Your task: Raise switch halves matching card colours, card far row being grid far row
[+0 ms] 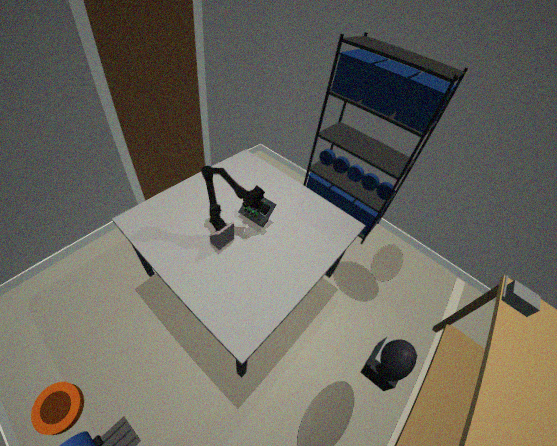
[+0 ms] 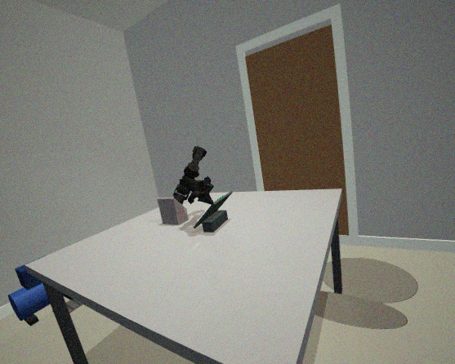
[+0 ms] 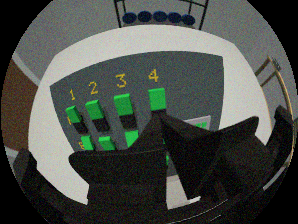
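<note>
the tilted dark grey switch panel (image 3: 166, 76) rests on a dark block near the middle of the white square table (image 1: 261, 280). its far row carries green-and-dark rocker switches numbered 1 to 4 in yellow. the black parallel-jaw gripper (image 3: 162, 129) sits low over the panel below switch 4 (image 3: 156, 98), fingers pressed together and holding nothing. the small card (image 3: 198, 123) is mostly hidden behind the fingers. a grey box (image 2: 171, 210) stands beside the panel.
</note>
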`<state>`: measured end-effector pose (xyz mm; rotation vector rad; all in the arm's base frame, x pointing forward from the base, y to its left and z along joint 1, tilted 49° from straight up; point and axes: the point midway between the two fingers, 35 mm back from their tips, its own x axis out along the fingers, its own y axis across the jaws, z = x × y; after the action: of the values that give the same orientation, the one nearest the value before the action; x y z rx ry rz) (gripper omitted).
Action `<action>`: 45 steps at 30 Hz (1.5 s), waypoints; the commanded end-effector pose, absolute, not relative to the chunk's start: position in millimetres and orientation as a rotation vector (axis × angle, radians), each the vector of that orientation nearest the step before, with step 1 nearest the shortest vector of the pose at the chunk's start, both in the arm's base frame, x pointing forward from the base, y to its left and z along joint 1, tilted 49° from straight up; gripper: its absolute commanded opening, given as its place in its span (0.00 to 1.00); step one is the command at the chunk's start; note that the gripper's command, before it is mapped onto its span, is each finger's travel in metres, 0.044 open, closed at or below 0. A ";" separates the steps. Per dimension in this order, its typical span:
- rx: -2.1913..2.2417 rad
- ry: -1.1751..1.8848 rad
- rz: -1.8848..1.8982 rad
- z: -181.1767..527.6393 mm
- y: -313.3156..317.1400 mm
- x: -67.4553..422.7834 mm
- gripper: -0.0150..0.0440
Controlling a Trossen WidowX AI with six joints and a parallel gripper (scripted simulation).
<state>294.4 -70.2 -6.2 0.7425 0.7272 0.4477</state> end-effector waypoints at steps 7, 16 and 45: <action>0.732 0.755 0.440 4.5 -95.6 272.2 0.25; 0.737 0.758 0.451 21.8 -110.7 252.7 0.25; 0.746 0.731 0.443 3.0 -44.3 249.1 0.25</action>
<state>248.3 -46.5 4.4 0.7394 0.7311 0.4441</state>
